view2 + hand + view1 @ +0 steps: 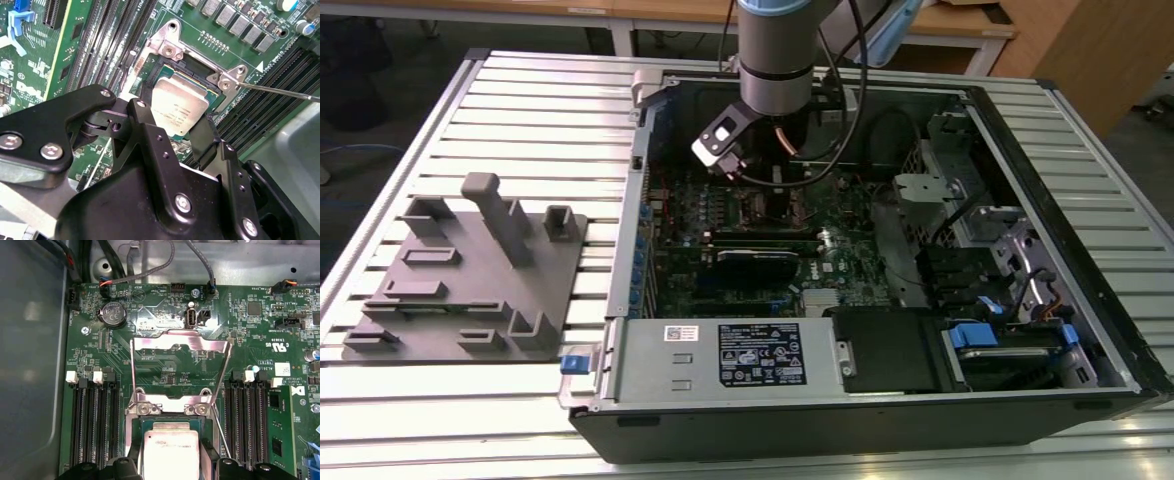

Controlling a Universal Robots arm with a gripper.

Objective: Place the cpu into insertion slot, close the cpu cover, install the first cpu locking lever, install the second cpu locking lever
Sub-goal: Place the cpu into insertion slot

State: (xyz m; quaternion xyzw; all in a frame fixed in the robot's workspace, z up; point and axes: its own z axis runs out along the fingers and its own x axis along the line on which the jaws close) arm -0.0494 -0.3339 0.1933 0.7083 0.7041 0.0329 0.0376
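Dull silver square chip [175,107] [170,455] flat in the dark, metal-rimmed socket [182,67] on the green circuit board [165,375]. Thin shiny cover [180,340], a frame with a cut-out centre, lying open beyond the socket. Straight wire lever [280,91] jutting from one socket corner. Matte black gripper [170,115] right at the chip; gripping it or not, cannot tell. All inside an open black computer case [854,430] on a ribbed metal table [520,100].

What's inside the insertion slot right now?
The cpu, silver top up, lies in the insertion slot. The gripper covers part of it; the contacts beneath are hidden.
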